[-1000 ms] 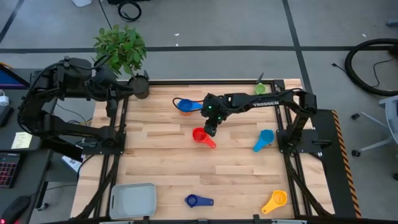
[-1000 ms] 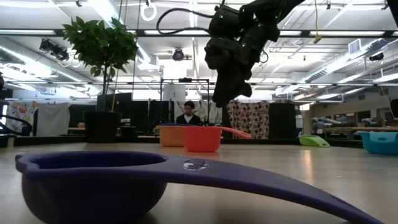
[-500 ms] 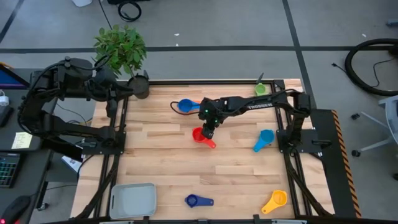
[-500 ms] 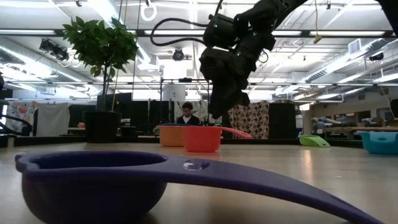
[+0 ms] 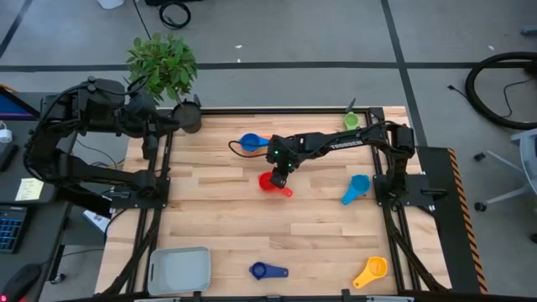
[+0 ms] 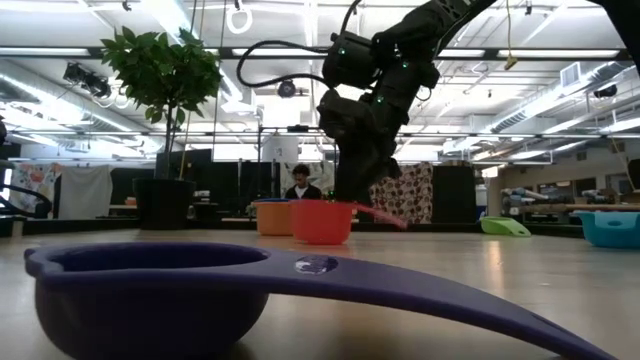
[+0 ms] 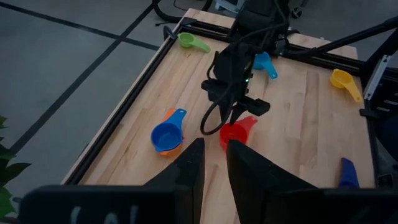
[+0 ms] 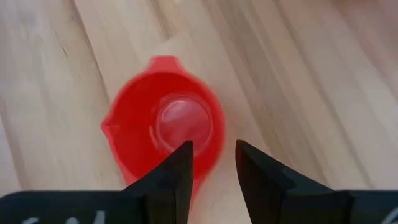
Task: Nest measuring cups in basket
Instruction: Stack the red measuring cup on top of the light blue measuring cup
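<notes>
Hovering just above the small red round plastic measuring cup (image 5: 270,182) at the high view's centre, the right gripper (image 5: 282,176) holds its fingers (image 8: 174,175) spread astride the rim, apparently lining up a pinch, while the shallow light grey basket (image 5: 179,270) waits lower left.

A leafy potted plant (image 5: 164,67) stood on the wooden tabletop (image 5: 218,226); a black cable (image 5: 174,13) lay coiled on the floor. A seated person (image 6: 300,184) showed in the room behind.
</notes>
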Motion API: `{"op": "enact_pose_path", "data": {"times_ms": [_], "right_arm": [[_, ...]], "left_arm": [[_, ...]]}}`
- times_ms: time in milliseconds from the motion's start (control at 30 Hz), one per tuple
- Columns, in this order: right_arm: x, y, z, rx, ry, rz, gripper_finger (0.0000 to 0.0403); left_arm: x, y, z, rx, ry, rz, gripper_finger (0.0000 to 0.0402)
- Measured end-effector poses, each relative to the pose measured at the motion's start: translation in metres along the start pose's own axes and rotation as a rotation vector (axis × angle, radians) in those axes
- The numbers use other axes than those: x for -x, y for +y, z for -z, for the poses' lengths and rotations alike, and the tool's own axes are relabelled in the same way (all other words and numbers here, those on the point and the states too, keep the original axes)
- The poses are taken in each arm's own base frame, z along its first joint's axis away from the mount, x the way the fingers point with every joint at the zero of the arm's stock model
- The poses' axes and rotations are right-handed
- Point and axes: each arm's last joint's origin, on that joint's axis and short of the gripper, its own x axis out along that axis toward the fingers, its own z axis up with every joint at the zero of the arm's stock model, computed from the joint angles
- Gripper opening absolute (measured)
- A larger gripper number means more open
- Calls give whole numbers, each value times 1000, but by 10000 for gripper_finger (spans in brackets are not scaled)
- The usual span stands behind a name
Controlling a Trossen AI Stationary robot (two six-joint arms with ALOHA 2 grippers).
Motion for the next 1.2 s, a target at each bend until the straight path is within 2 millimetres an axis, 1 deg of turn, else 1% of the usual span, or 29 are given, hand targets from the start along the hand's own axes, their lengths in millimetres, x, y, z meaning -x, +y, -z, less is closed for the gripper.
{"op": "enact_pose_path", "data": {"times_ms": [133,500,1200], "right_arm": [[1,0,-1,1,-8,-3,125],[0,-1,1,74,11,8,125],[-1,-1,0,86,4,9,125]], "left_arm": [[0,0,0,-2,3,-1,73],[0,0,0,-2,3,0,73],[0,0,0,6,3,0,73]]}}
